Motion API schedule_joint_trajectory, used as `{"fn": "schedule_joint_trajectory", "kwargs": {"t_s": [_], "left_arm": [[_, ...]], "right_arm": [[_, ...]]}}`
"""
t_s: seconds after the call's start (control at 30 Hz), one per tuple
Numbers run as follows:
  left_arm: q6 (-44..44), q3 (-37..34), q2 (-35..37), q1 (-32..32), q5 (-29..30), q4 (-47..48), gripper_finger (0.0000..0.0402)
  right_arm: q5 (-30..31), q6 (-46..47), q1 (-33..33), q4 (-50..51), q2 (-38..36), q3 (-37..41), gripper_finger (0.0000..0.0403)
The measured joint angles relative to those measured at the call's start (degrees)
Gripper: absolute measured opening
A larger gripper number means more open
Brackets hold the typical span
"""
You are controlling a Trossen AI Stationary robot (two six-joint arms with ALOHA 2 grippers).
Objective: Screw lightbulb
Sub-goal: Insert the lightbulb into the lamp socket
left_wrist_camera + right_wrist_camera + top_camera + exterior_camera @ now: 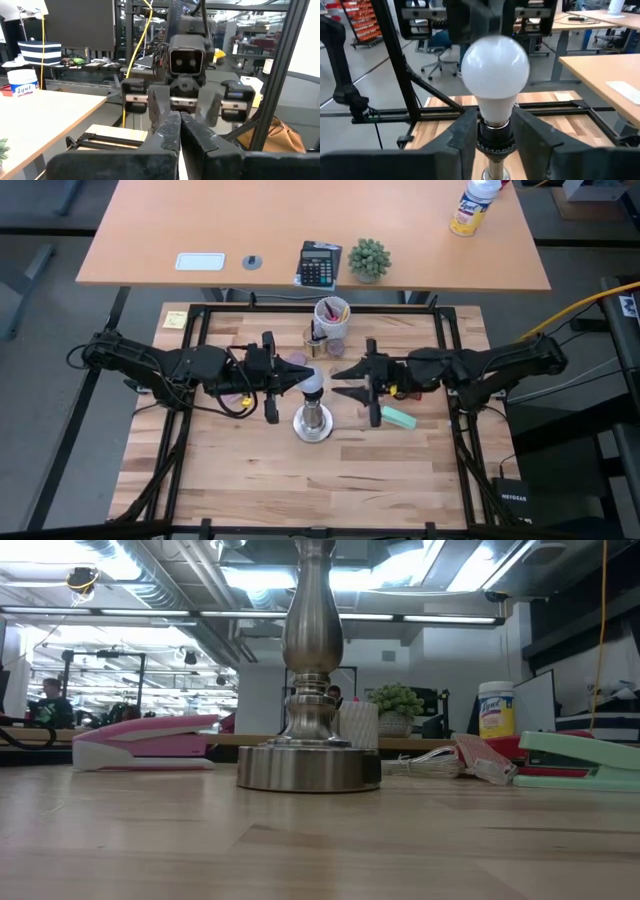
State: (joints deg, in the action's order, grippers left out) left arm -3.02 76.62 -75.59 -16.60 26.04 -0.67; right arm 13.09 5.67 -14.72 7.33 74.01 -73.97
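The lightbulb (496, 75) stands on the socket stand (312, 423) in front of the right hand's (496, 131) parted fingers; left hand (180, 131) closed beside it

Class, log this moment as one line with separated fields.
bulb: on stand | right end effector: short of bulb | left end effector: shut, beside bulb

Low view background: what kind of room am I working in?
Probably an open-plan lab or office: exposed ceiling ducts, a desk behind the table with a calculator, and a swivel chair on the bare floor.
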Motion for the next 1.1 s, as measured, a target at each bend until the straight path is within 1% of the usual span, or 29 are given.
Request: {"fn": "schedule_joint_trajectory", "kwargs": {"t_s": [0.1,0.2,0.27,0.37,0.53,0.8,0.97,1.1], "left_arm": [[0.00,0.00,0.00,-0.16,0.02,-0.02,0.0001],[0.02,0.00,0.00,-0.31,0.02,-0.02,0.0001],[0.02,0.00,0.00,-0.28,0.02,-0.02,0.0001],[0.00,0.00,0.00,-0.28,0.00,-0.02,0.0001],[0.01,0.00,0.00,-0.28,0.00,-0.12,0.0001],[0.02,0.00,-0.02,-0.28,0.00,-0.94,0.0001],[0.02,0.00,-0.02,-0.28,0.00,-1.00,0.0001],[0.02,-0.13,-0.02,-0.22,0.00,-1.16,0.0001]], "right_arm": [[1.20,-0.02,0.11,-0.77,-0.69,0.00,0.0106],[3.79,-0.40,0.11,-2.21,-0.76,0.00,0.0090],[5.51,-1.81,0.11,-3.68,-0.76,0.02,0.0082],[6.48,-4.24,0.12,-6.53,-0.55,0.02,0.0073],[6.88,-6.37,0.11,-10.10,0.15,0.02,0.0064],[7.37,-7.63,1.39,-13.34,4.00,0.00,0.0050],[7.99,-10.30,1.25,-14.65,4.80,0.02,0.0048],[8.37,-10.49,1.25,-14.82,4.80,0.02,0.0048]]}}
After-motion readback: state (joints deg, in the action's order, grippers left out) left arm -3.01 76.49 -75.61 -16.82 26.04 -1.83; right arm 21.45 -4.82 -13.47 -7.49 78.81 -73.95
